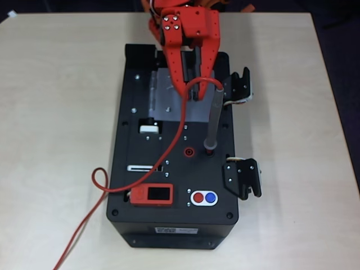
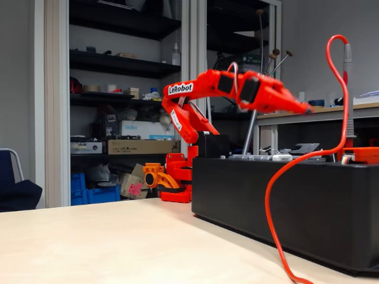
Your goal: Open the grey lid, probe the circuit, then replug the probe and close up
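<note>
Hovering above the closed grey lid [image 1: 169, 95], gripper [image 1: 190, 97] grasps nothing, opening unclear; probe [image 1: 214, 118] stands plugged beside the lid. Catch the knob squarely, lift gently.

Surface: pale wood-grain table [image 1: 56, 112].
Centre: black box [image 1: 174, 225] resting on it.
7 o'clock: red cable [image 1: 84, 222] looping across the tabletop.

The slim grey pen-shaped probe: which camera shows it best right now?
The overhead view: the slim grey pen-shaped probe shows along its whole length, standing plugged in the black box. The fixed view shows it side-on at the right edge, thin and partly behind its red cable.
</note>
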